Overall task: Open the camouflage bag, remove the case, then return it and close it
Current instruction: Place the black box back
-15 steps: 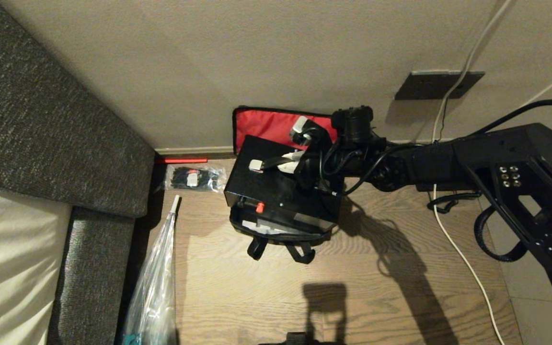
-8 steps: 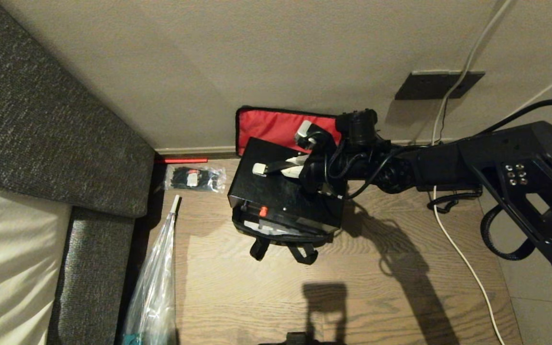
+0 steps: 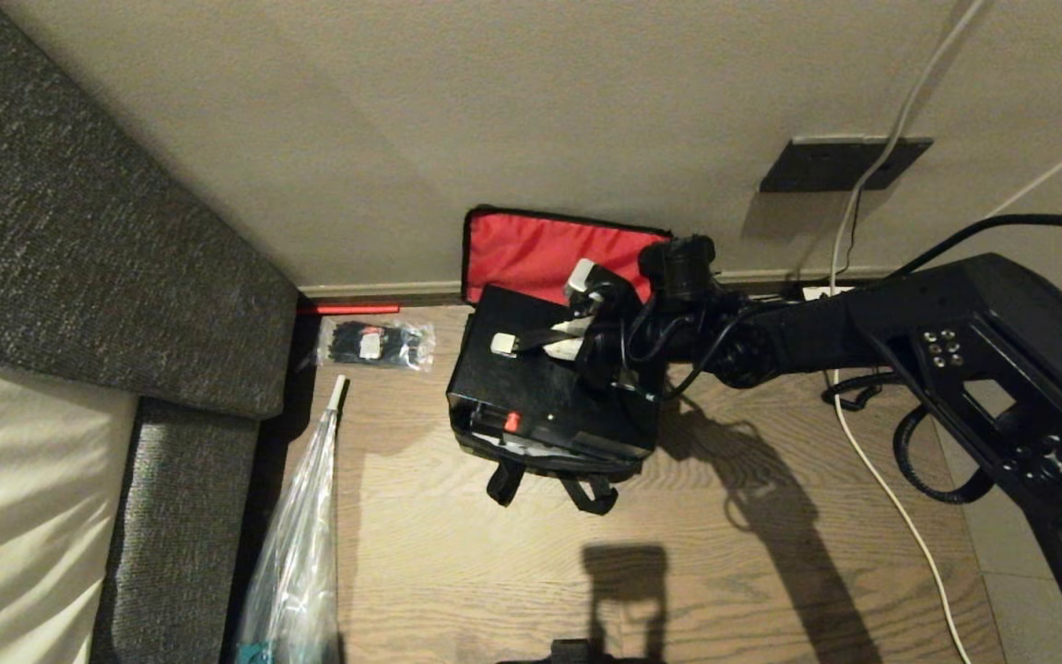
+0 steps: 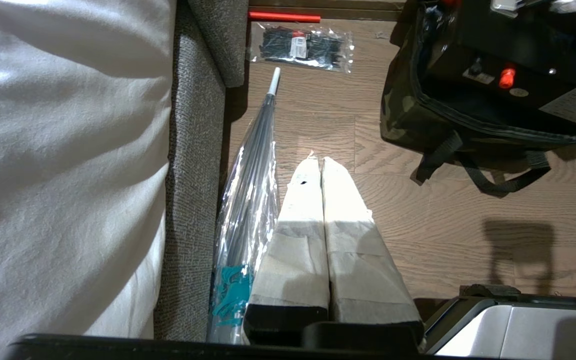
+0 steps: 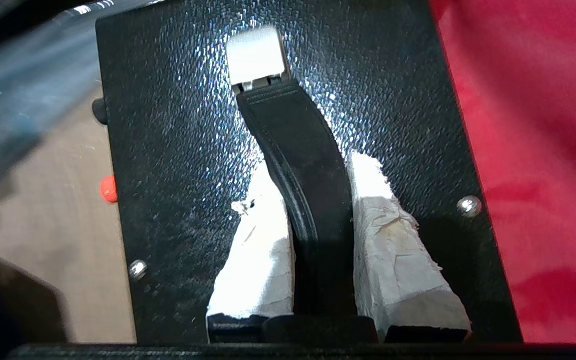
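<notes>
**Case on its way down into the open bag**

Lowered since a second ago: the case, carried by the right gripper, sits further down and a little farther from the wall, its underside now meeting the mouth of the camouflage bag.

- Case: black, boxy, speckled top, red knob on the front face. Held level by its black strap handle, which runs between the taped fingers. Position: over the bag's opening, part-way in, front face above the rim.
- Right gripper: jaws narrow, clamped on the handle; arm reaches in from the right.
- Camouflage bag: on the wooden floor against the wall, lid thrown back to show red lining, strap handles trailing forward.
- Left gripper: parked low beside the sofa, jaws closed on nothing.
- Also present: wrapped umbrella, clear packet of black ties, white cable.

Hazards, as judged: the fit looks snug, so a corner may catch the soft rim and fold the wall inward. The handle is the only hold; the case could swing or tip and jam askew. Pushing down against a snag would drag the bag along the floor.
</notes>
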Controlling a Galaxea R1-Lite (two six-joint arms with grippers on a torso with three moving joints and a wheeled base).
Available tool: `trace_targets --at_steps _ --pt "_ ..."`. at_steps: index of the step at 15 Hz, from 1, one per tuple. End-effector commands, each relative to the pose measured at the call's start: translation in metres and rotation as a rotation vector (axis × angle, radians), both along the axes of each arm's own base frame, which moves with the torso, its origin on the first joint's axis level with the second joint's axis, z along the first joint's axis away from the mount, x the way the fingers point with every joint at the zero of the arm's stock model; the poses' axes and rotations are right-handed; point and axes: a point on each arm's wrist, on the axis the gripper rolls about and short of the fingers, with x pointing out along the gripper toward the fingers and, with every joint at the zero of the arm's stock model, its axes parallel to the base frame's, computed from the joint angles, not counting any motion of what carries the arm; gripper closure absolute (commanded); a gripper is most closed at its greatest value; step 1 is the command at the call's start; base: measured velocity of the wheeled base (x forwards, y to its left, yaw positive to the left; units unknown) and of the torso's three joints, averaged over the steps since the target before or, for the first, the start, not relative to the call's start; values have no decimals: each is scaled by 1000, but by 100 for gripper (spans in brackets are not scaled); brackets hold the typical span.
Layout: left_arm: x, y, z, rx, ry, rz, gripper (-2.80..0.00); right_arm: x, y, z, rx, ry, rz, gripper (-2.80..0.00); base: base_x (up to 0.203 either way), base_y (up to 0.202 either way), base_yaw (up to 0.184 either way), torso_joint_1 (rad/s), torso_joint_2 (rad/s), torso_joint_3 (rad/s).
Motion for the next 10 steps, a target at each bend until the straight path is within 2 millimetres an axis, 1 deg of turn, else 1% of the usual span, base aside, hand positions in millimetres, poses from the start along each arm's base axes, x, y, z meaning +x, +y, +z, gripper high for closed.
trace_targets --at_steps 1,2,3,4,7,10 --pt "0 0 -1 -1 4 0 0 7 2 -16 -18 -12 6 0 0 0 0 0 0 0" --pt "0 0 -1 -1 4 0 0 7 2 -15 -18 -13 6 0 0 0 0 0 0 0" --pt "0 0 -1 -1 2 0 0 11 2 -23 -24 -11 3 0 0 0 0 0 0 0" --pt "0 0 -1 -1 4 0 0 16 2 -35 -33 -1 0 0 0 0 0 0 0 0" --pt "0 0 -1 -1 3 -2 0 23 2 -44 -37 1 -9 0 0 0 0 0 0 0" --pt "0 0 -1 -1 4 -2 0 26 4 -59 -58 13 0 0 0 0 0 0 0 0"
